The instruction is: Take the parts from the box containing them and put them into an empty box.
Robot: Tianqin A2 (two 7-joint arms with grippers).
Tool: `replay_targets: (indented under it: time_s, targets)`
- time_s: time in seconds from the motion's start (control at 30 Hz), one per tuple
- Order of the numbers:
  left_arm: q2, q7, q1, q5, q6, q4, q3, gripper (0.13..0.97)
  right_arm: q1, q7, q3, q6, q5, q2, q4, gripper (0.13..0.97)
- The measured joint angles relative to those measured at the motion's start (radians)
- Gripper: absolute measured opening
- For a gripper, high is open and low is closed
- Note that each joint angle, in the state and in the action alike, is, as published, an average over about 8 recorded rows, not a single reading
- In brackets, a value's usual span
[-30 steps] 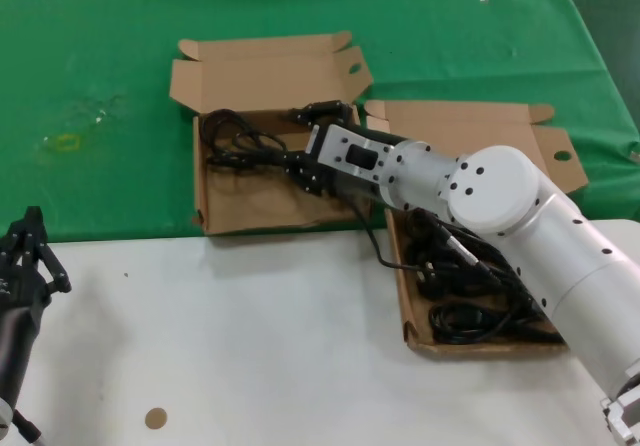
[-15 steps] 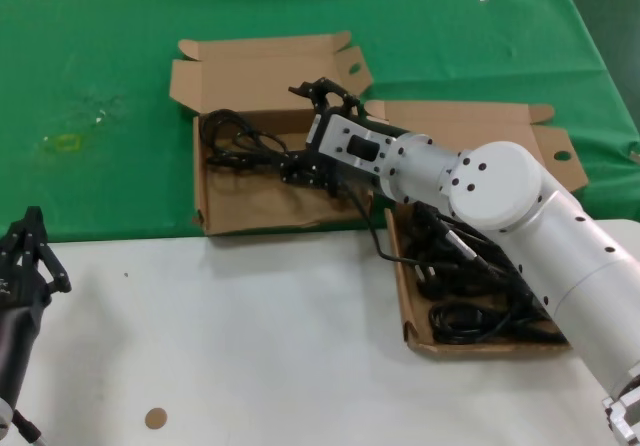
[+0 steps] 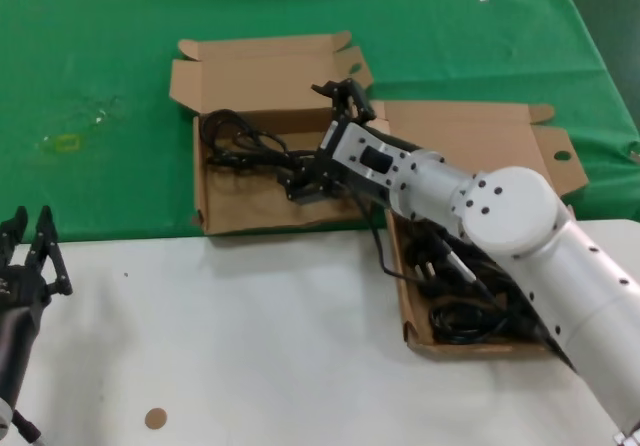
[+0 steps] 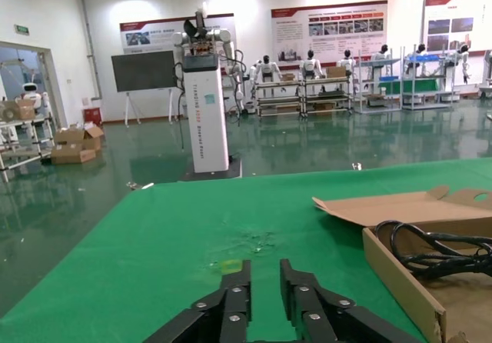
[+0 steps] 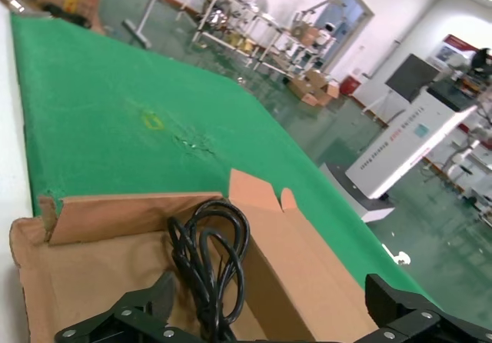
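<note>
The box (image 3: 250, 206) with the oval tab hole lies at the back left on the green cloth; one black coiled cord (image 3: 235, 141) lies inside it. My right arm's cable trails toward the larger box (image 3: 480, 131) with the round tab hole, which holds several black cords (image 3: 470, 286). My right gripper (image 3: 315, 141) hovers over the left box's right half, jaws wide open and holding nothing. In the right wrist view the right gripper (image 5: 269, 289) straddles the cord (image 5: 211, 243) and the box wall. My left gripper (image 3: 28, 228) is parked at the near left, fingers slightly apart.
Green cloth (image 3: 100, 86) covers the far half of the table and a white surface (image 3: 250, 346) the near half. A small brown disc (image 3: 155, 418) lies near the front. The left wrist view shows the left gripper (image 4: 265, 270), the left box's wall (image 4: 400, 274) and its cord (image 4: 430, 247).
My right gripper has opened wide and drawn back a little to the right, leaving the cord in the left box. My left gripper's fingers have parted slightly.
</note>
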Motion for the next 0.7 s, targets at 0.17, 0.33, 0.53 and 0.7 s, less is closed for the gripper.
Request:
replay_targets:
  time_s: [0.17,0.33,0.53,0.7]
  targets:
    - [0.0,0.0,0.0,0.0,0.0,0.0,0.0,0.238,-0.055,0.01,0.028,0.026,0.033,0.009,0.047,0.865]
    - [0.0,0.0,0.0,0.0,0.0,0.0,0.0,0.314,-0.112,0.02,0.057,0.053,0.068,0.019,0.095,0.914]
    - [0.0,0.0,0.0,0.0,0.0,0.0,0.0,0.362,-0.18,0.033,0.092,0.086,0.109,0.03,0.154,0.961]
    - [0.0,0.0,0.0,0.0,0.0,0.0,0.0,0.482,-0.237,0.043,0.121,0.113,0.143,0.04,0.203,0.962]
